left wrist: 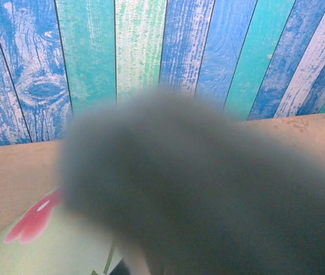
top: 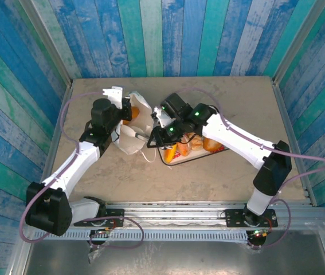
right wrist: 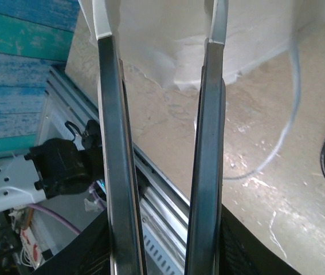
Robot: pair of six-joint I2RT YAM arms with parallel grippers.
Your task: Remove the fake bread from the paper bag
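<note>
Paper bag [top: 132, 136] slumped on bench [top: 237, 103], orange fake bread [top: 129, 112] in its mouth, right fingers [right wrist: 119, 143] parted, empty, beside it, left fingers [top: 115, 94], opening cannot be told

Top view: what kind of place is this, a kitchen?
Probably a robot test booth, not a kitchen: two arms bolted to a metal rail, blue plank-print walls boxing in a table, and toy bread beside a paper bag.

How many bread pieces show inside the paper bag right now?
1: an orange piece in the open mouth of the paper bag, at its far side. More may be hidden deeper inside the bag.
</note>
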